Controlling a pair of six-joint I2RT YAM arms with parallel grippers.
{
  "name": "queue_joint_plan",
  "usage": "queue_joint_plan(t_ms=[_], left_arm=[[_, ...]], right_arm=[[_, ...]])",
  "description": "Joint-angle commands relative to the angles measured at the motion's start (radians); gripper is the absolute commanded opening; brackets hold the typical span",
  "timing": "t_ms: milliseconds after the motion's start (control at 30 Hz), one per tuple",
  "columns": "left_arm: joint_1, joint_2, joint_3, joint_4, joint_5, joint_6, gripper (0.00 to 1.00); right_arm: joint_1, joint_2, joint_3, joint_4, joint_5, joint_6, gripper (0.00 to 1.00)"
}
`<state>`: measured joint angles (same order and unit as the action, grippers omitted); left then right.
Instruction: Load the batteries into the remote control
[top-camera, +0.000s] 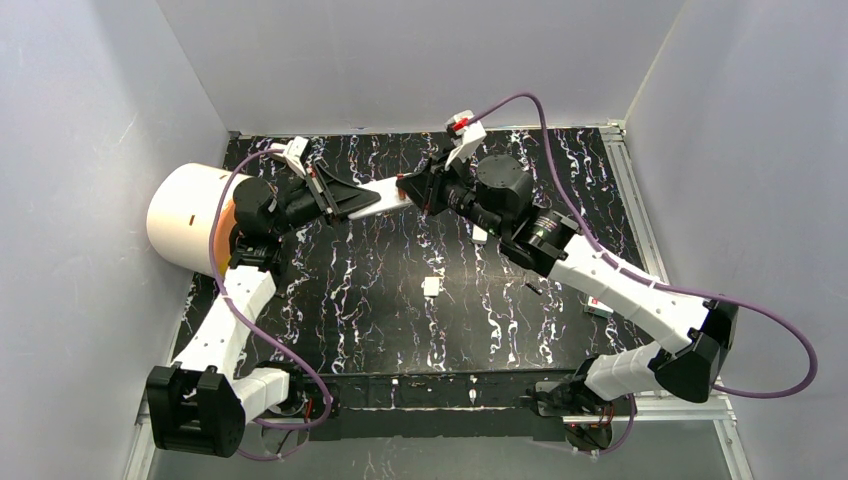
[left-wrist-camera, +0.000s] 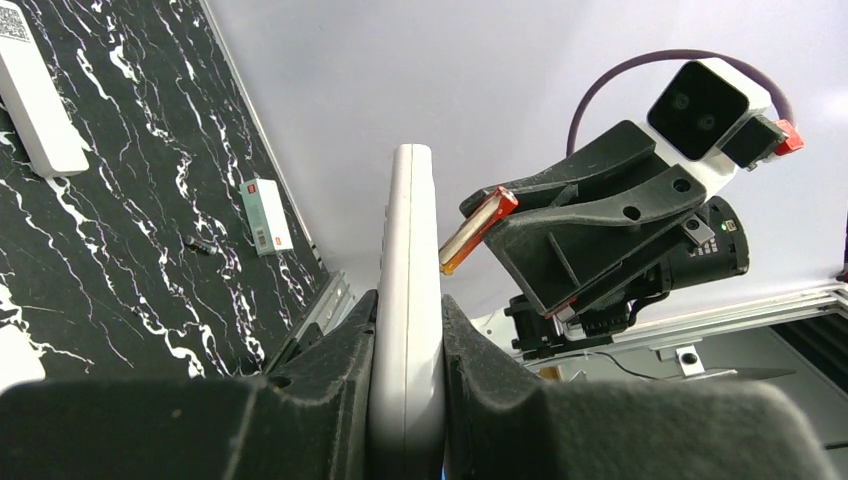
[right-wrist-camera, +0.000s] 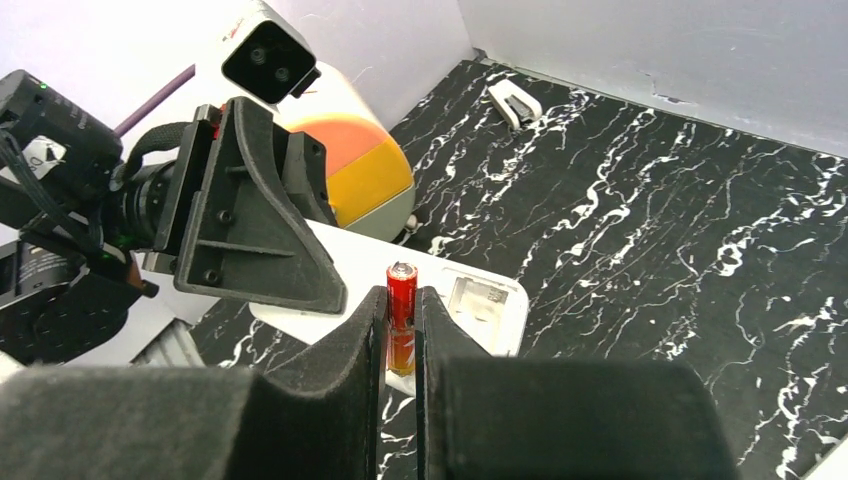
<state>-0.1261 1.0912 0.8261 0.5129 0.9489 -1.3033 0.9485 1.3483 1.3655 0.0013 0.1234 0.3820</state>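
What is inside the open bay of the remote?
On the remote, the visible end of the bay shows only white plastic, no battery. The rest is hidden behind the right gripper and the battery it holds.

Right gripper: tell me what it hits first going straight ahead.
Most likely the remote, which lies just beyond the battery that the right gripper clamps, though depth is unclear from this view.

A: Which colours has the table (top-camera: 380, 310)?
B: Black, with white marble veins. The remote control (left-wrist-camera: 405, 300) is white, the battery (right-wrist-camera: 402, 295) orange-red.
A: And the round container (top-camera: 185, 215)?
B: White, orange, yellow.
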Motion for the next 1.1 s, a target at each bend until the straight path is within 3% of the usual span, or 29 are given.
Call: queue_joint_plan(t_ms=[0,900,1067], left_arm=[[-0.003,-0.016,-0.011,0.058,0.007,-0.014,0.0],[-0.003,-0.007,-0.026,0.17,-0.023,-0.119,0.0],[-0.003,-0.01,-0.024,0.174,-0.023,-0.12,0.0]], right_arm=[[0.014,-0.005,0.045,0.019,0.095,-0.053,0.09],[0.015,0.007,-0.008,0.0,0.074,-0.051,0.15],[0.016,-0.011,-0.024,0.001,0.06,-0.048,0.25]])
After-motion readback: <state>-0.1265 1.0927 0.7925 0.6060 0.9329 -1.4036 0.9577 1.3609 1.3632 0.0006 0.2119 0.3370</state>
